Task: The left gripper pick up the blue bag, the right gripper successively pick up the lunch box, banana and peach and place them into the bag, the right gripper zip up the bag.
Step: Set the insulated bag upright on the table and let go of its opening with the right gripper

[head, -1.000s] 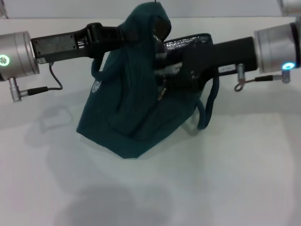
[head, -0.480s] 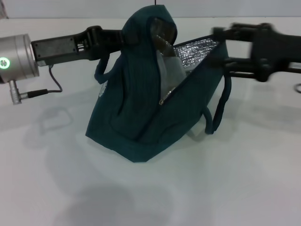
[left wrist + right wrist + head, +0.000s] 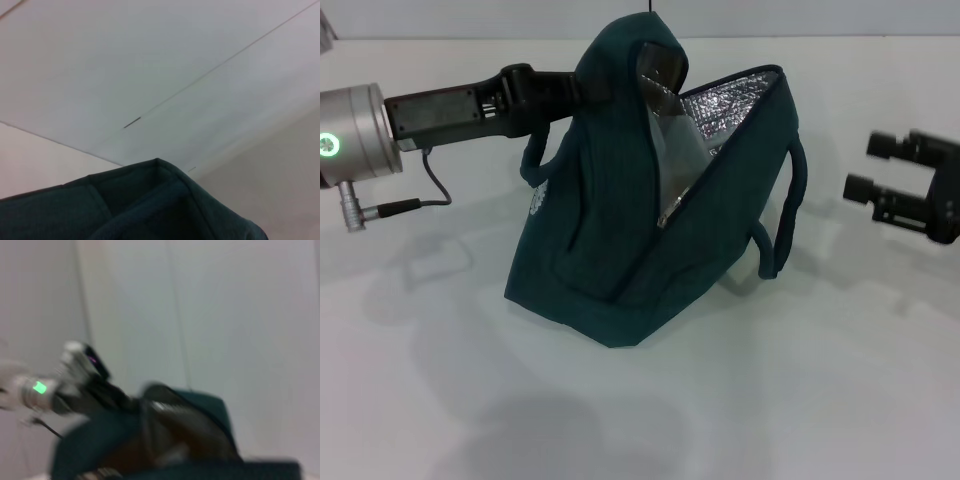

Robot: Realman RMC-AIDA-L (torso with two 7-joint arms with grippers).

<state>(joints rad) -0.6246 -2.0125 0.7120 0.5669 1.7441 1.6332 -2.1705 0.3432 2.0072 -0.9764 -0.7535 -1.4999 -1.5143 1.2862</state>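
Left gripper point(image 3: 582, 88) clenched on the top of the blue bag point(image 3: 620, 230), holding it upright mid-counter, mouth unzipped, foil lining showing. Right gripper point(image 3: 872, 166) near the counter's right edge, clear of the bag, jaws released and empty. No lunch box, banana or peach on the counter; judged packed, zipping remains.

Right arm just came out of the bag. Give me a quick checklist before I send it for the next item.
1. Left tool gripping the blue bag at its raised top edge: ok.
2. Bag mouth open, foil lining showing: ok.
3. Right tool clear of the bag, open and empty: ok.
4. Lunch box already inside: cannot tell.
5. Banana and peach in view for picking: not ok, neither shows.
6. Zip still undone: ok.
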